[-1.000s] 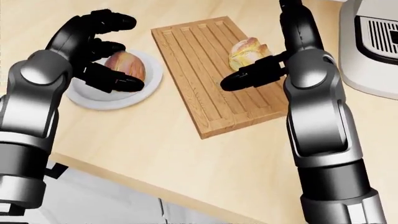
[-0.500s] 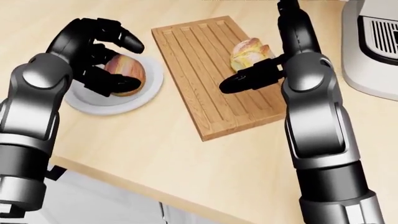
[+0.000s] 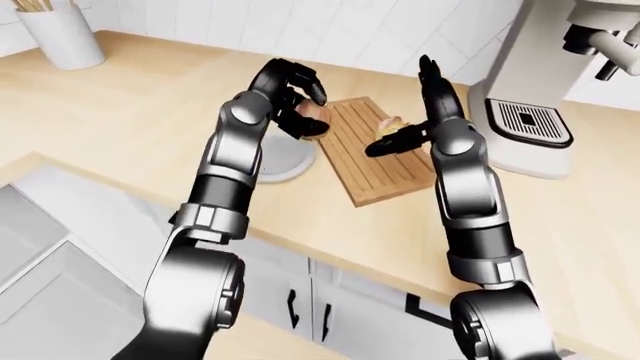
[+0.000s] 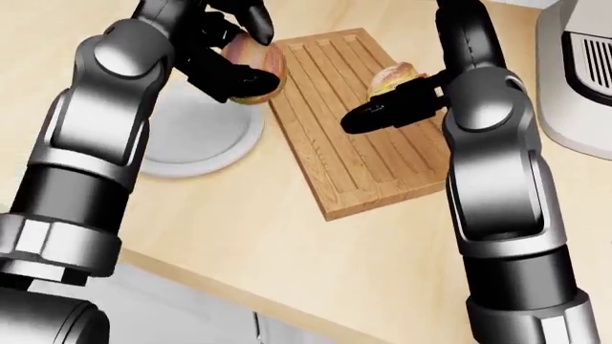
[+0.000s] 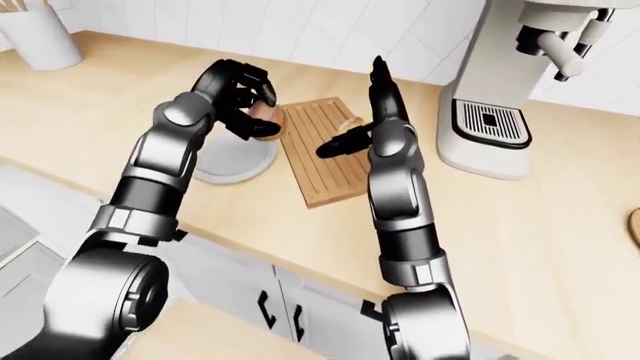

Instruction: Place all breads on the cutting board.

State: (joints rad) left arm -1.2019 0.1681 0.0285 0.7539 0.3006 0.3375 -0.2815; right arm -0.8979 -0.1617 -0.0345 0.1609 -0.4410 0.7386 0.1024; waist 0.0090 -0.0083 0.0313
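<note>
My left hand is shut on a round brown bread roll and holds it above the left edge of the wooden cutting board. The white plate, left of the board, has nothing on it. A second, paler bread lies on the board near its upper right corner. My right hand is open and holds nothing. Its thumb reaches left over the board just below that bread, and its fingers point up the view.
A white coffee machine stands right of the board, close to my right arm. A white utensil holder stands at the top left of the left-eye view. The counter's edge runs below the board, with cabinets underneath.
My left hand has closed on the roll, lifted it off the plate and carried it right and up to the board's left edge. My right hand has stayed by the second bread.
</note>
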